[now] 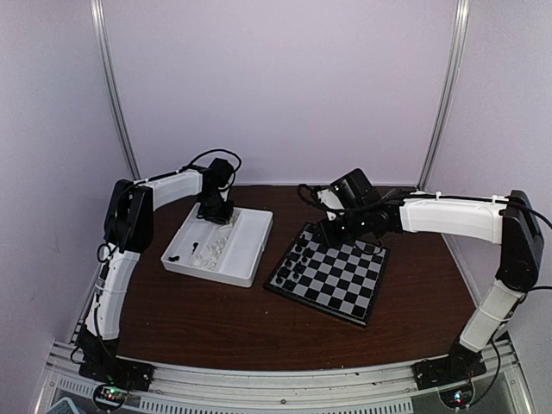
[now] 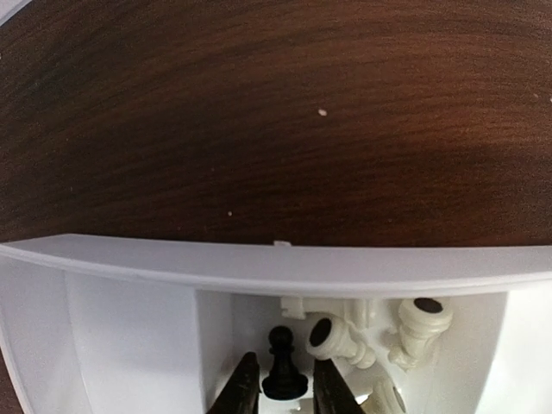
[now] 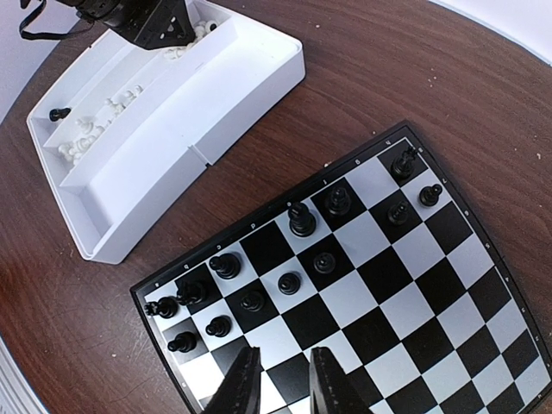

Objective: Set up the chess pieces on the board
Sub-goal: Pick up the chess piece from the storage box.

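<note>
Left gripper sits in the white tray, jaws narrowly apart either side of a black pawn; whether they clamp it, I cannot tell. Right gripper hovers slightly open and empty over the board, where black chess pieces stand

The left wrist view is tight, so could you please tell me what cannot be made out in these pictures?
Left wrist: whether the left hand grips the black pawn between its fingers; the bottom edge cuts off the contact.
Top external: which chess pieces stand on the board; too small.
Top external: the left hand's fingers inside the white tray; its own wrist covers them.
Right wrist: the board's lower part; cut by the bottom edge.
</note>
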`<state>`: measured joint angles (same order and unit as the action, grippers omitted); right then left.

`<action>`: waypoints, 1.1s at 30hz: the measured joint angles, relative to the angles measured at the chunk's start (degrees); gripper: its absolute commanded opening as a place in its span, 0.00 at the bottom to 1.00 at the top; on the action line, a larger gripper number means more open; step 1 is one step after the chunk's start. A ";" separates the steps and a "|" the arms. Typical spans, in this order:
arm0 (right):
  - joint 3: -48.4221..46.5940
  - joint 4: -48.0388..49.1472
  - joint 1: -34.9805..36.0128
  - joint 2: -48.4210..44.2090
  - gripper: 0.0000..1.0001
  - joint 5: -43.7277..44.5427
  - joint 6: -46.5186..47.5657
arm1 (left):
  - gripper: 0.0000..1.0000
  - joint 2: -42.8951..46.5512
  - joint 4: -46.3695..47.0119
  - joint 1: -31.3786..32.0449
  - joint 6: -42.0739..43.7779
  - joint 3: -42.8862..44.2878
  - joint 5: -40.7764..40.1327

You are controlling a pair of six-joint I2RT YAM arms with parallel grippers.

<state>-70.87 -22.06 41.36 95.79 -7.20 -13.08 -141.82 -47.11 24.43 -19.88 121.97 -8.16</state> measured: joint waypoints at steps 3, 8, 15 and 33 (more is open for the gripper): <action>0.00 -0.02 0.00 0.00 0.22 0.00 0.24 | 0.18 -0.02 -0.37 0.00 0.02 0.22 0.04; 0.00 0.00 -0.04 0.00 0.22 0.00 0.31 | 0.16 0.00 -0.59 0.00 0.35 0.20 0.07; 0.00 0.00 -0.04 0.00 0.23 -0.04 0.28 | 0.15 3.17 -0.04 0.00 1.29 -4.59 0.70; -0.31 -0.17 -0.04 0.00 0.25 -5.11 -3.52 | 0.17 29.35 11.39 5.42 4.48 -29.81 12.63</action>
<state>-71.18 -22.24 41.32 95.79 -12.32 -16.60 -112.46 -35.73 29.85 -15.40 92.16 4.47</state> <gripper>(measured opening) 0.244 0.179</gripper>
